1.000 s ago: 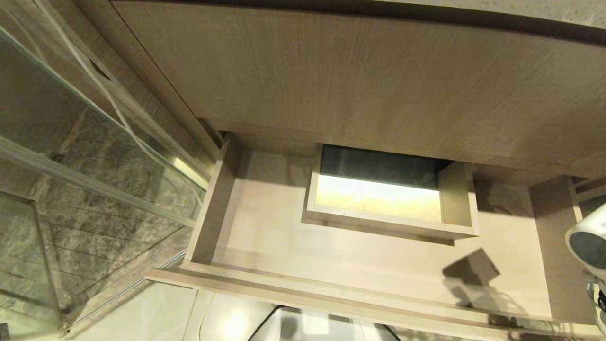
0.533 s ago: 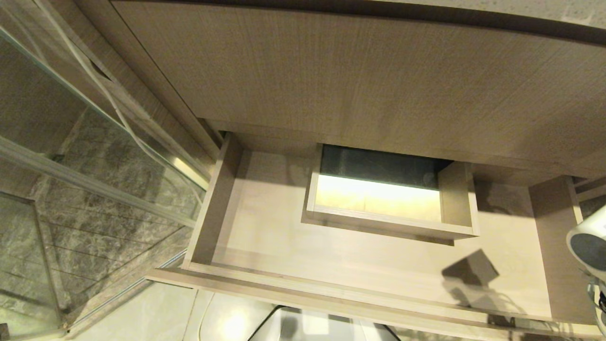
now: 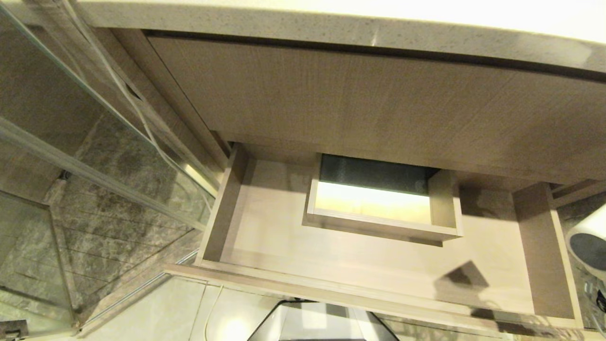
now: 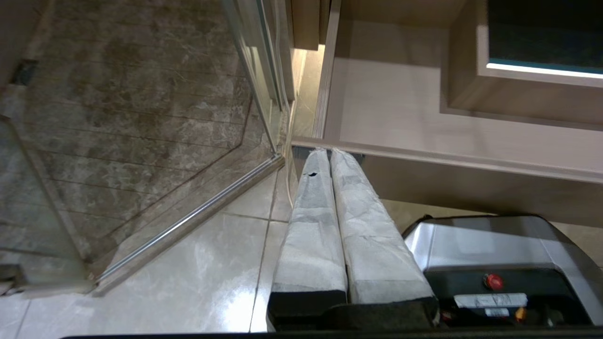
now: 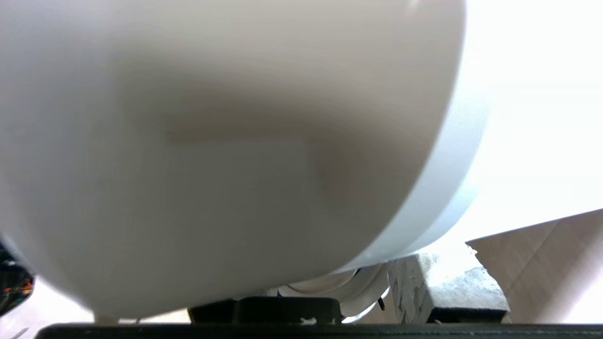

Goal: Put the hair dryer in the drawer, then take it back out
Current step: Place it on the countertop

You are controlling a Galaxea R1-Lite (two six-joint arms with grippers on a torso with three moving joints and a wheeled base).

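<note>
A: Since a sec ago our whole head view has slid: the speckled counter (image 3: 331, 26) edge now shows at top, and the drawer (image 3: 360, 296) sits a bit lower in frame. That's our camera moving w/ the torso, not the furniture.

B: Where's the hair dryer (image 3: 589, 239)?

A: Far right edge of the head view, beyond the drawer's right side wall, not yet over the drawer floor. Only its white barrel end and grey rear grille show. The drawer is pulled out, w/ a box-shaped cut-out (image 3: 378, 208) inside.

B: And the right pincer (image 5: 377, 301)?

A: In its wrist view the white barrel fills nearly everything. One wrapped finger shows beside it, part-closed, apparently clamped on the dryer low down, prob. at the handle.

B: Left pincer (image 4: 330, 155)?

A: Parked low in front of the drawer front, fingers pressed together, holding nothing.

B: Handling?

A: We'd judge it light, rigid, smooth plastic, so slippery. Grip the handle, not the round barrel. Cord isn't visible; it may snag.
</note>
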